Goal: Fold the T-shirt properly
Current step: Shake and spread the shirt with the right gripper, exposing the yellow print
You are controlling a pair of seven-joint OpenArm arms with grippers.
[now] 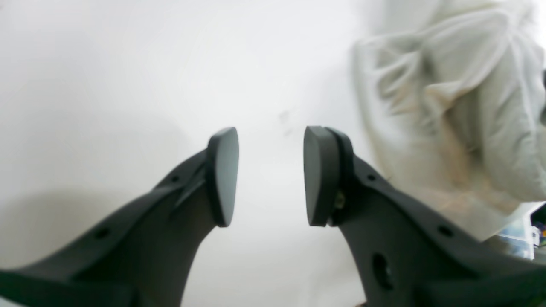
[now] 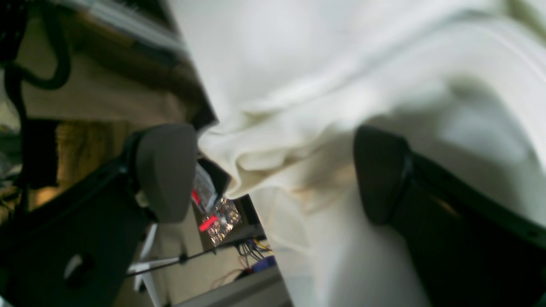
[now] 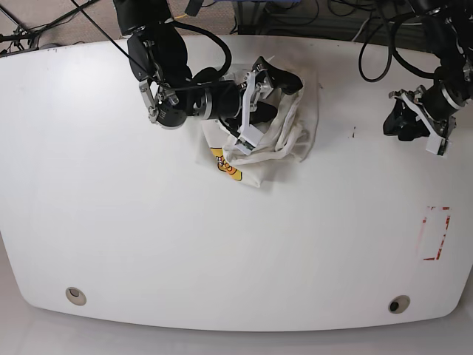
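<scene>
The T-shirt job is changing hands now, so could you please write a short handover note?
Right gripper: open wide at the crumpled T-shirt, jaws on either side of a bunch of cloth, not closed on it.
Left gripper: partly open, empty, over bare table, away from the shirt.
Shirt: heaped at the table's far middle.
Done: no fold visible.
Left: spread it flat, then fold.
</scene>
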